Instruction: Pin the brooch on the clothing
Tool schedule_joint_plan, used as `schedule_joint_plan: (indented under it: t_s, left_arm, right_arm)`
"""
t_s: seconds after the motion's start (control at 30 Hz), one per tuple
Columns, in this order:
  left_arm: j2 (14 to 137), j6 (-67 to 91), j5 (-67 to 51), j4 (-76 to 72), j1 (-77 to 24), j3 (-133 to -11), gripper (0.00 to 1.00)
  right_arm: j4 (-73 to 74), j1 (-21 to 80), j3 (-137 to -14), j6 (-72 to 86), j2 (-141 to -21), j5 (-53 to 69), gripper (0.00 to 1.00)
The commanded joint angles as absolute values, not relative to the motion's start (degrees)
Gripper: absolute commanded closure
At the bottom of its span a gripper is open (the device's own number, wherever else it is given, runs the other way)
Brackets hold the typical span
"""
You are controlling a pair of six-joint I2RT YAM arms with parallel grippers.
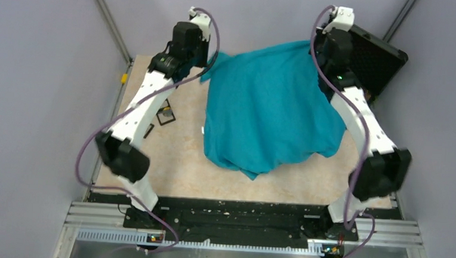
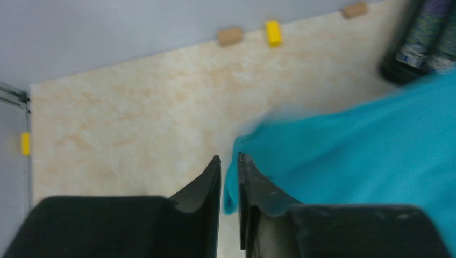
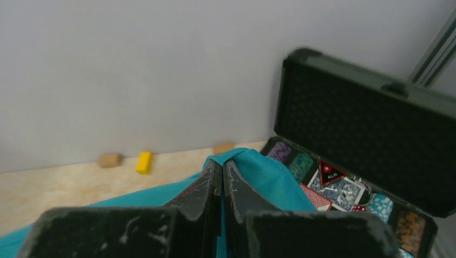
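The teal-blue T-shirt (image 1: 269,107) hangs between my two grippers at the far side of the table, and its lower part drapes onto the tabletop. My left gripper (image 1: 208,67) is shut on a far-left edge of the shirt. In the left wrist view (image 2: 228,160) a fold of teal fabric (image 2: 365,150) sits between the nearly closed jaws. My right gripper (image 1: 316,50) is shut on the far-right edge. In the right wrist view (image 3: 221,165) the fabric (image 3: 269,177) bunches over its tips. I cannot see the brooch in any view.
An open black case (image 1: 380,62) stands at the far right corner, its lid (image 3: 365,123) up, with cards and multicoloured trinkets (image 3: 336,185) inside. Small dark square items (image 1: 166,114) lie on the table at the left. Yellow (image 2: 273,32) and brown (image 2: 230,36) blocks line the back wall.
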State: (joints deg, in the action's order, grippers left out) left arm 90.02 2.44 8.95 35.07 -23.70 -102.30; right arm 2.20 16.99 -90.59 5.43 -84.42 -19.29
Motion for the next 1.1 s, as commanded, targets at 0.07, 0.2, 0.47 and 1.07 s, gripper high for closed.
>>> schedule_joint_plan:
  t_s: [0.07, 0.2, 0.47, 1.07]
  left_arm:
    - [120.0, 2.6, 11.9, 37.2, -15.8, -133.3, 0.4]
    - [123.0, 4.3, 8.5, 37.4, -16.1, -132.7, 0.31]
    - [101.2, 18.5, -11.0, 18.7, -16.2, -92.3, 0.24]
    - [75.2, 29.7, -20.2, 23.0, -16.0, -55.7, 0.31]
  right_arm:
    - [6.4, 10.1, -111.1, 6.1, -112.3, -19.9, 0.47]
    - [14.9, 10.2, -118.7, 6.8, -121.3, -14.4, 0.26]
    - [9.5, 11.1, -92.7, 11.6, -105.3, 0.4, 0.25]
    - [4.5, 49.2, -46.6, 19.1, -70.9, 3.7, 0.55]
